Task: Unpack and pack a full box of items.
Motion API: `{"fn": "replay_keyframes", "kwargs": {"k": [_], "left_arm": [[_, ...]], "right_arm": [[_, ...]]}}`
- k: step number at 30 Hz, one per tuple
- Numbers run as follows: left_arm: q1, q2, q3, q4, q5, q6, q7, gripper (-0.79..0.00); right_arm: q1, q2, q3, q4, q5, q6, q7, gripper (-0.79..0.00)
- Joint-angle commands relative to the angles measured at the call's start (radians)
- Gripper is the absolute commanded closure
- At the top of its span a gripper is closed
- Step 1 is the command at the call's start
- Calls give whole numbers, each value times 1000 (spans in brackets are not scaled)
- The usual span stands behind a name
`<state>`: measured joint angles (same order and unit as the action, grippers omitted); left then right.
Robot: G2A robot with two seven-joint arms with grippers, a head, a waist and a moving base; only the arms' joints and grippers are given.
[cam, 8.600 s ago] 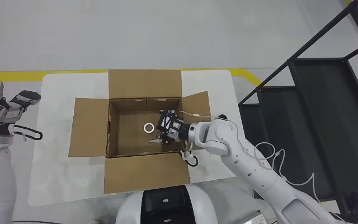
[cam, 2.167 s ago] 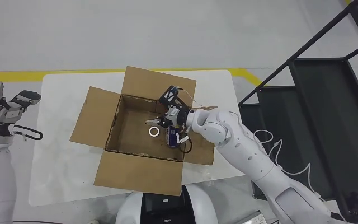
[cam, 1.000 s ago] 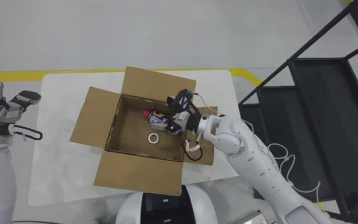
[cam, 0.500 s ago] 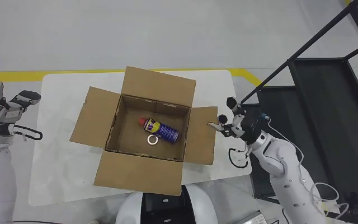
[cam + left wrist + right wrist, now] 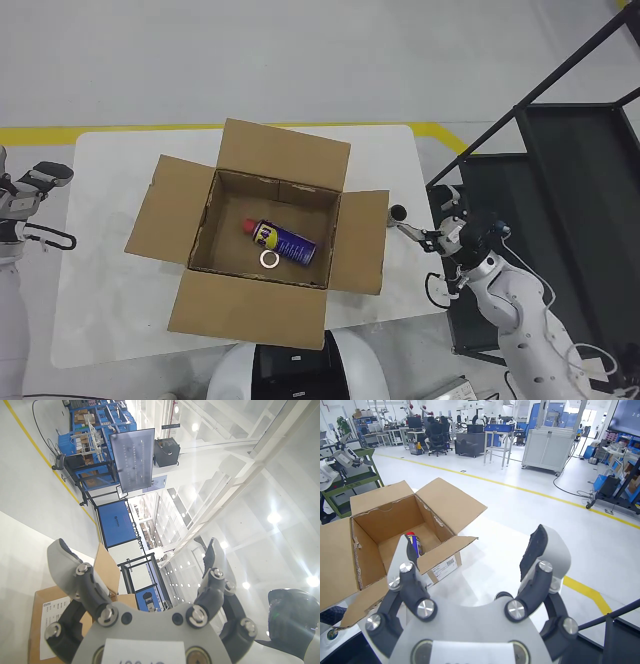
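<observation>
An open cardboard box (image 5: pixel 361 238) stands mid-table, all flaps folded out. On its floor lies a blue and yellow spray can (image 5: pixel 278 240) with a red cap, and a small white tape ring (image 5: pixel 269 260) touches its near side. My right gripper (image 5: pixel 420 207) hovers open and empty at the table's right edge, clear of the box. In the right wrist view the gripper (image 5: pixel 472 541) faces the box (image 5: pixel 450 507), with the can (image 5: pixel 415 545) partly behind one finger. My left gripper (image 5: pixel 32 186) stays open off the table's left edge; its own view has the gripper (image 5: pixel 136 550) pointing upward.
The white table (image 5: pixel 110 250) has bare room left of the box, and a small dark-topped cylinder stands right of it. A black stair frame (image 5: pixel 540 170) stands close to the right arm. The left wrist view catches a box flap (image 5: pixel 106 565) and the hall's ceiling.
Earlier my right gripper was at the spray can in the box. It has let go, the can now lies on the box floor, and the arm has pulled back right.
</observation>
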<state>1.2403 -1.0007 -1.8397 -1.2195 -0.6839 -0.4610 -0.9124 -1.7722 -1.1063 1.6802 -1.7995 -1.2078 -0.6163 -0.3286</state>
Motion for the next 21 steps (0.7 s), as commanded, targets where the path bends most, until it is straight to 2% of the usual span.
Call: {"fn": "replay_keyframes", "kwargs": {"k": [1, 4, 8, 14, 21], "left_arm": [[0, 0, 0, 0, 0, 0, 0, -785], [0, 0, 0, 0, 0, 0, 0, -785], [0, 0, 0, 0, 0, 0, 0, -785], [0, 0, 0, 0, 0, 0, 0, -785], [0, 0, 0, 0, 0, 0, 0, -785]], "right_arm": [[0, 0, 0, 0, 0, 0, 0, -785], [24, -4, 9, 39, -4, 111, 45, -785], [76, -7, -5, 140, 11, 159, 82, -785], [207, -15, -95, 362, -42, 168, 112, -785], [346, -30, -197, 599, -77, 162, 64, -785]]}}
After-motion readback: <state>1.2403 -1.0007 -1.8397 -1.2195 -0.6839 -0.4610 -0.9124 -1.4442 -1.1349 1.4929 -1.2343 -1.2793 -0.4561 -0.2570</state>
